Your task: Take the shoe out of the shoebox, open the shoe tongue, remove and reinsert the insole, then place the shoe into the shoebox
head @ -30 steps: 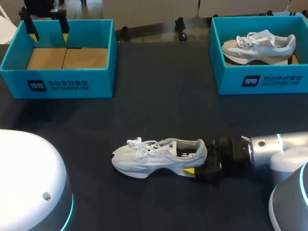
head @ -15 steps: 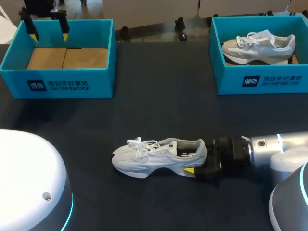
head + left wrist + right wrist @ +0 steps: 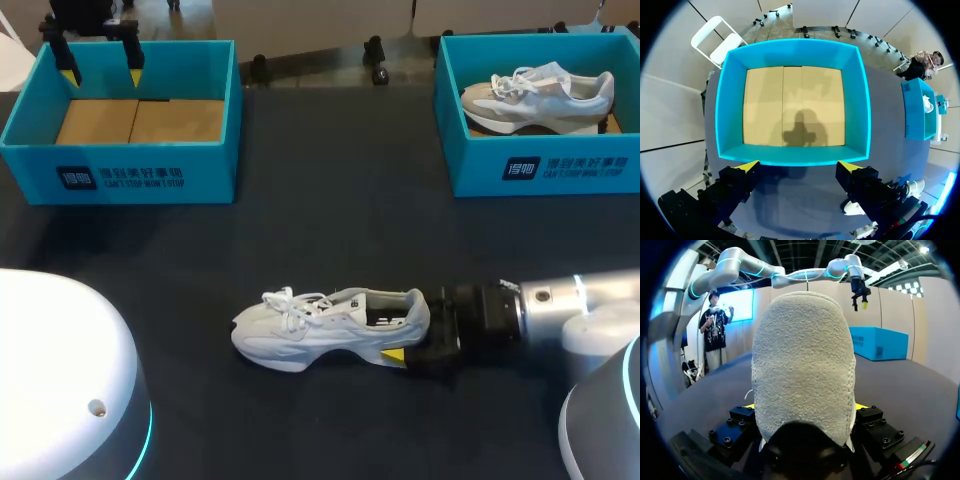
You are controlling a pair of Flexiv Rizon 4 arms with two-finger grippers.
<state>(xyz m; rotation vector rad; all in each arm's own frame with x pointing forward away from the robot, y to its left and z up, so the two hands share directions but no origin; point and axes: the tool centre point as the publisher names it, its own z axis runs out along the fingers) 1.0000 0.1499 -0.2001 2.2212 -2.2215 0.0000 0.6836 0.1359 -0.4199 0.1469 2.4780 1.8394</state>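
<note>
"Lettering anywhere?"

"Both teal box fronts have a dark logo square with dark print beside it, on the left shoebox (image 3: 130,172) and the right shoebox (image 3: 545,165) alike. There's a small dark tag by the shoe's tongue, too small to read."

"And the shoe?"

"The shoe (image 3: 325,325) is white with white laces. It stands on its sole on the dark table (image 3: 330,220), nearer the robot than either box, toe toward my left. The right gripper (image 3: 405,338) pinches its fuzzy heel from both sides."

"Counts?"

"Two boxes, two shoes and two grippers. The second shoe (image 3: 535,95) lies in the right shoebox. The left one shows a tan cardboard floor, and the left gripper (image 3: 799,165) hangs above it with its fingers spread."
</note>
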